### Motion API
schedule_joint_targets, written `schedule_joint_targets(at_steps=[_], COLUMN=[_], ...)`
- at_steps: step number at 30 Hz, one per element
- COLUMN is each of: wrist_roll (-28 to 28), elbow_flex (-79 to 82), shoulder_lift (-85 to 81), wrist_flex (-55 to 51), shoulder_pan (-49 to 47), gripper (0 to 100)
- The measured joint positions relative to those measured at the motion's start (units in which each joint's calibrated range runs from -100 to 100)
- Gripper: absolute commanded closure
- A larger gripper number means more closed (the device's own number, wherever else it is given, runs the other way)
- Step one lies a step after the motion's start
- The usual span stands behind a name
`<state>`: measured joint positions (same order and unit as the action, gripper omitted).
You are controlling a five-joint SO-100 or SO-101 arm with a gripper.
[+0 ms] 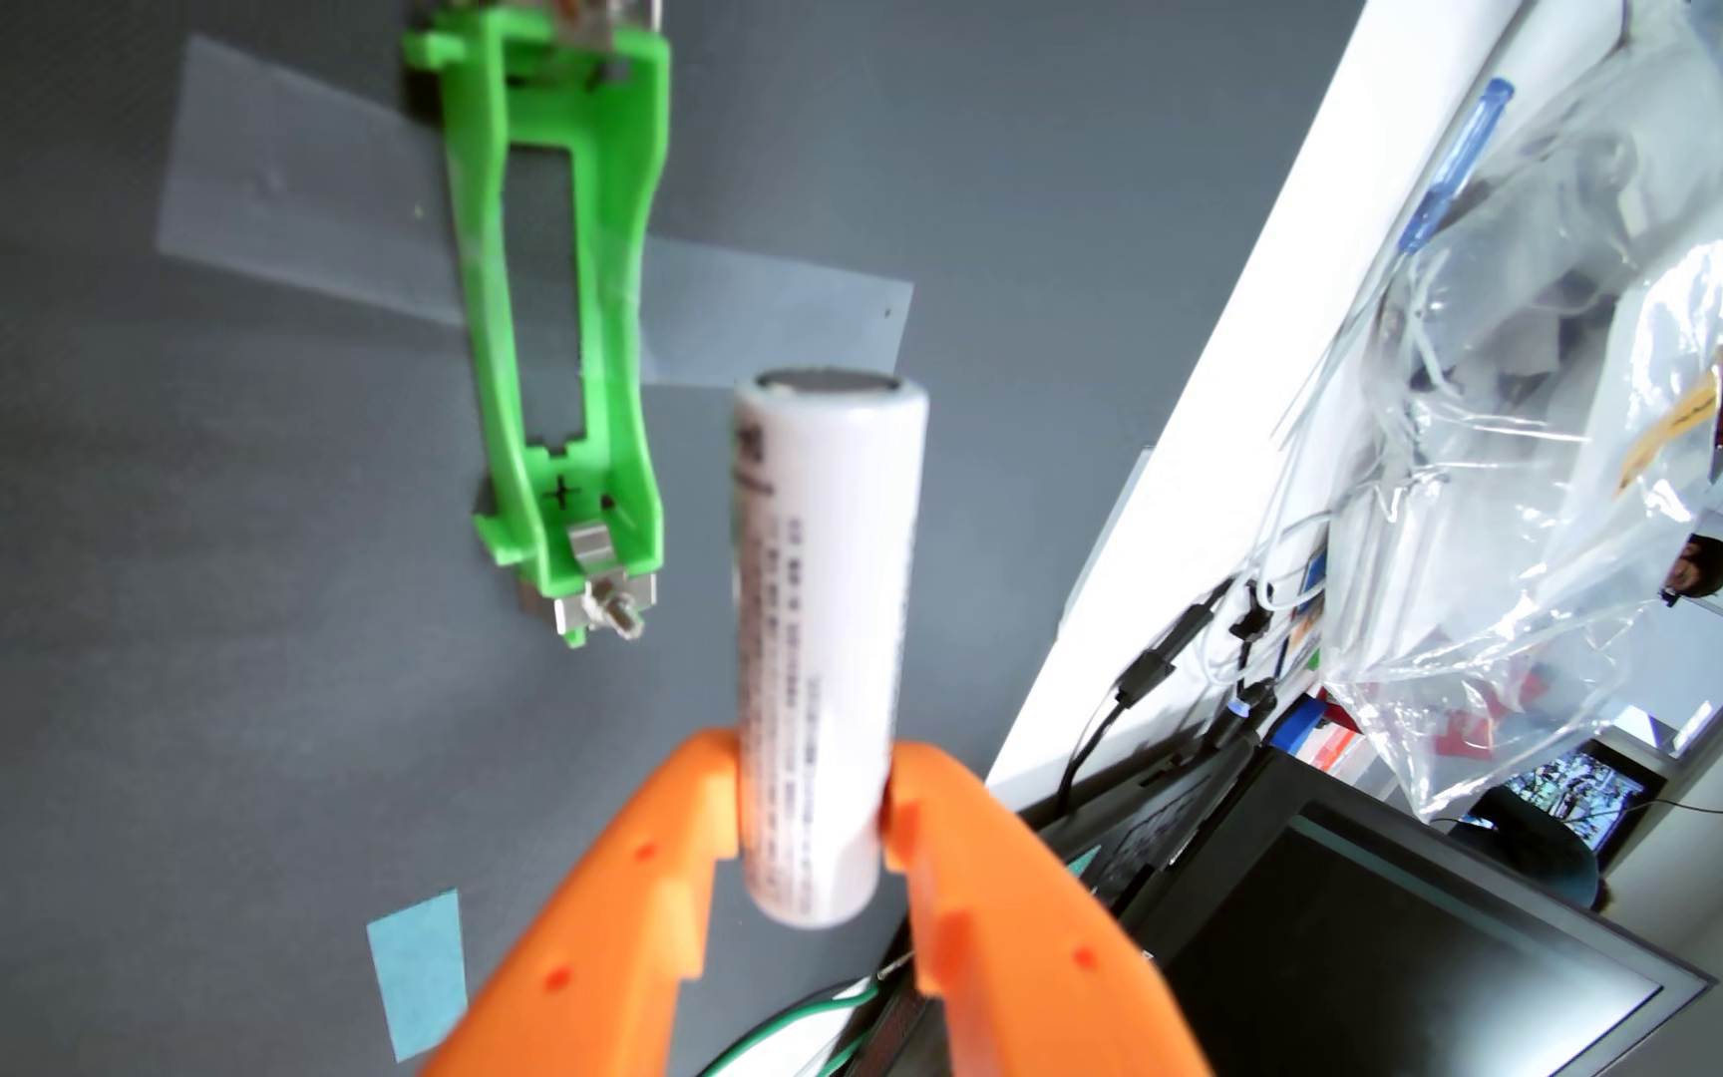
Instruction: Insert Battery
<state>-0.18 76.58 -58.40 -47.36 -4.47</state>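
My claw [811,818] is clenched on the white cylindrical battery [821,642], orange fingers [650,880] pressing its lower part from both sides — the cell juts out past the tips, its flat dark end facing away from me. The green battery holder [567,311] lies on the grey table [111,621] just left of the battery, its slot empty, clear tape [298,217] crossing under it and metal contacts at both ends. A blue tape square [417,973] sits below the holder. Right of the battery, off the table — a crumpled clear plastic bag [1562,414] and a dark monitor [1355,932].
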Motion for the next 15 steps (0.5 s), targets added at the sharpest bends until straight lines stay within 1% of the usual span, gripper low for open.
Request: schedule_joint_targets(at_steps=[5,15], wrist_roll=[0.0,-0.2], elbow_flex=[1.2,1.2], shoulder_lift=[0.2,7.7], wrist_flex=[0.0,1.8], shoulder_pan=[-1.1,-1.0], gripper=[99,99])
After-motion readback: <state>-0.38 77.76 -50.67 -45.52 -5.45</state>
